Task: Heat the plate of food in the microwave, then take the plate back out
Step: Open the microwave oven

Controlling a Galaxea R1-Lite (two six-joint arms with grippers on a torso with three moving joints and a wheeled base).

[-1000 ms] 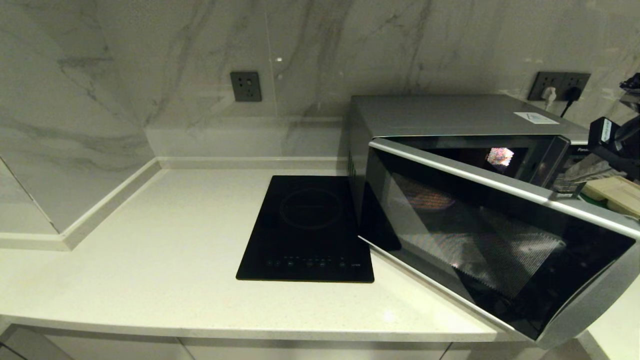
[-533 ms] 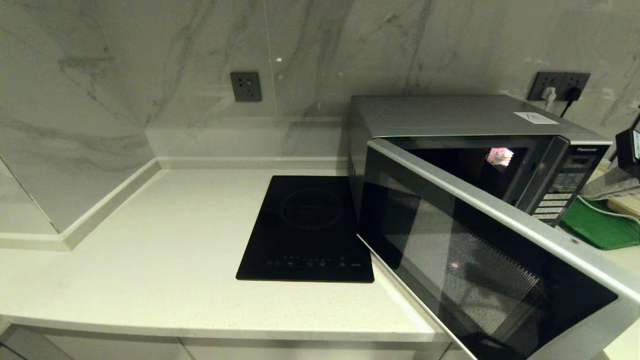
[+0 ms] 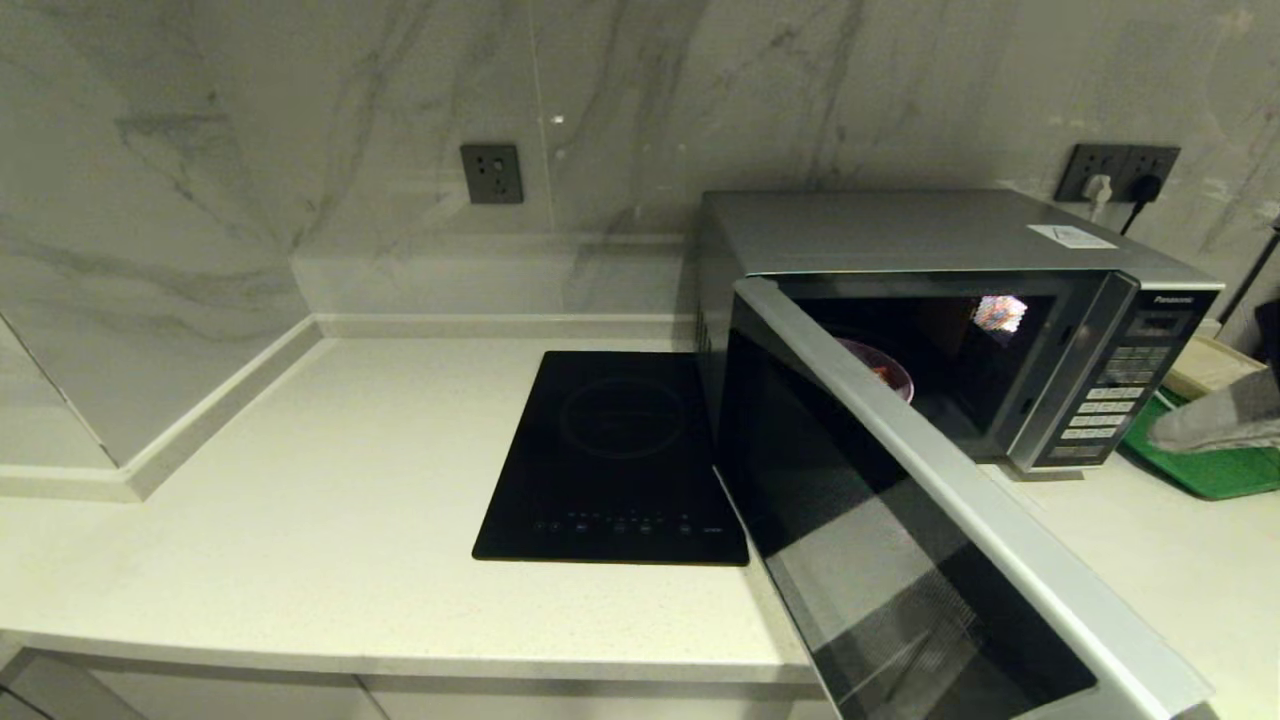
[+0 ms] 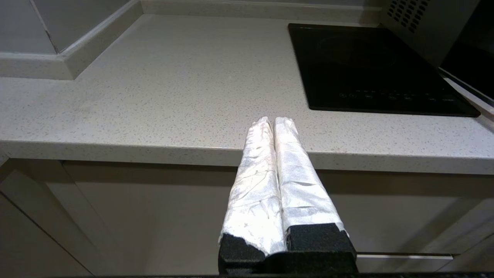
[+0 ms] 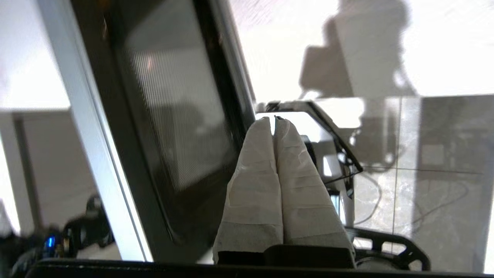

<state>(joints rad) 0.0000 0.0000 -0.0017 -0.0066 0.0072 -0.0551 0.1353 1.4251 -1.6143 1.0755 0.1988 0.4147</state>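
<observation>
The silver microwave [image 3: 930, 235] stands at the right of the counter with its dark glass door [image 3: 900, 560] swung wide open toward me. Inside the cavity, part of the pale plate of food [image 3: 885, 372] shows above the door's top edge. My right gripper [image 3: 1160, 440] is at the far right, beside the button panel and over the green tray, shut and empty. In the right wrist view the shut right gripper [image 5: 274, 120] points past the open door [image 5: 166, 127]. My left gripper [image 4: 273, 121] is shut and empty, low in front of the counter edge.
A flat black induction hob [image 3: 615, 455] lies on the pale counter [image 3: 330, 520] just left of the microwave. A green tray [image 3: 1215, 470] sits right of the microwave. Wall sockets [image 3: 1115, 170] with plugs are behind it. The open door juts out past the counter's front edge.
The microwave door has swung from half open to wide open, uncovering the plate inside. My right gripper has moved sideways at about the same height, over the green tray.
</observation>
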